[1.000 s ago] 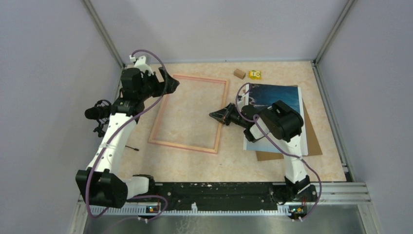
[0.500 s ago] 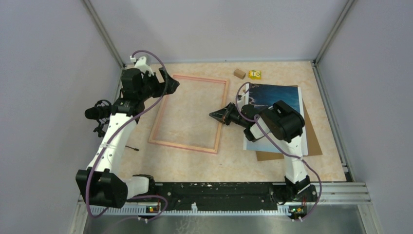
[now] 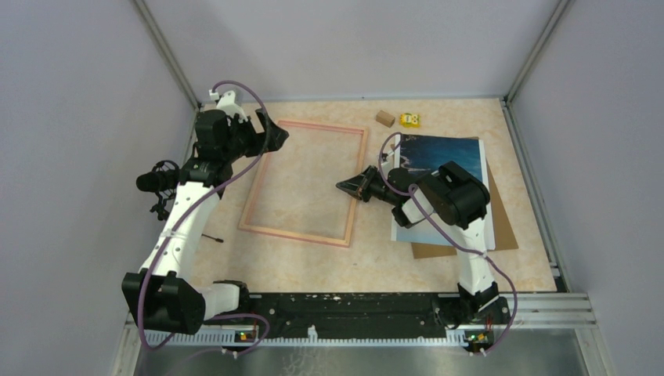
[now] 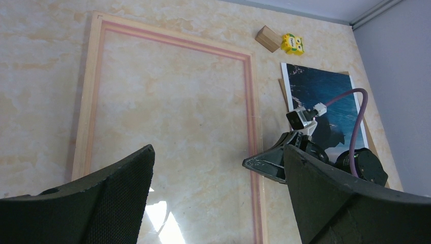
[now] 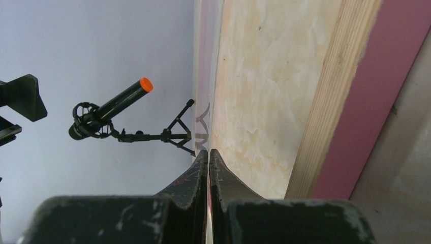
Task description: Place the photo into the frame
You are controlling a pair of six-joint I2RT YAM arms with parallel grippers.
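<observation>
The frame (image 3: 321, 125), a thin pinkish light-wood rectangle, lies flat left of the table's middle with a clear pane inside it, the table showing through. The photo (image 3: 442, 153), a dark blue sky print, lies to its right, its near part hidden under my right arm. My right gripper (image 3: 343, 186) is shut with nothing in it, its tip low at the frame's right rail (image 5: 335, 101). In the right wrist view the gripper (image 5: 209, 151) has its jaws pressed together. My left gripper (image 3: 274, 135) hovers open over the frame's far left corner. Its wrist view shows the gripper (image 4: 218, 152), the frame (image 4: 87, 101) and the photo (image 4: 325, 91).
A brown backing board (image 3: 505, 227) pokes out from under the photo at the right. A small wooden block (image 3: 384, 118) and a yellow toy (image 3: 409, 120) sit near the back wall. A microphone on a stand (image 3: 156, 182) is at the left edge.
</observation>
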